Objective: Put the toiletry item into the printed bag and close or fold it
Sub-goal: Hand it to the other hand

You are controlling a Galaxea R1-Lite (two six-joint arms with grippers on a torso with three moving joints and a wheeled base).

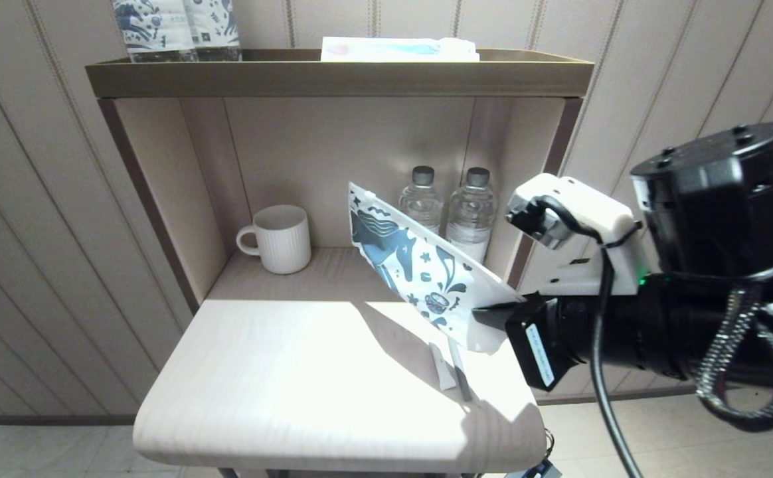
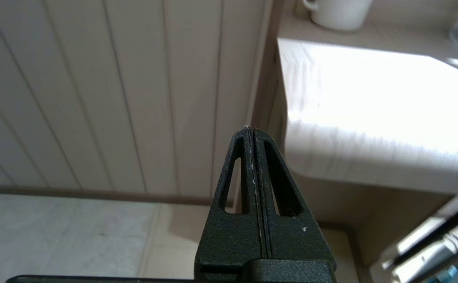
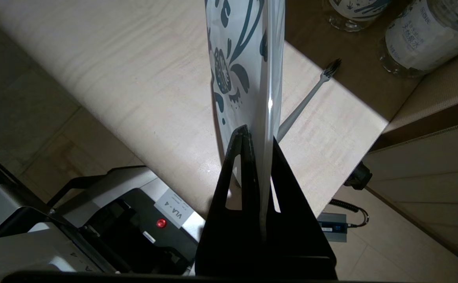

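My right gripper point(image 1: 493, 315) point(image 3: 258, 133) is shut on one lower corner of the printed bag point(image 1: 420, 265) point(image 3: 244, 47), a white pouch with a dark blue horse and flowers. It holds the bag tilted above the right side of the table point(image 1: 280, 385). The toothbrush point(image 3: 309, 96) lies flat on the table beneath the bag, its dark bristle head pointing toward the water bottles. Only the end of the toothbrush point(image 1: 461, 375) shows under the bag in the head view. My left gripper point(image 2: 251, 129) hangs shut and empty, low beside the table's left front corner.
A white ribbed mug point(image 1: 282, 238) stands at the back left of the shelf niche. Two clear water bottles point(image 1: 421, 199) point(image 1: 471, 212) stand at the back right. On the top shelf point(image 1: 333, 76) are printed-label bottles point(image 1: 177, 26) and a flat packet point(image 1: 396, 48).
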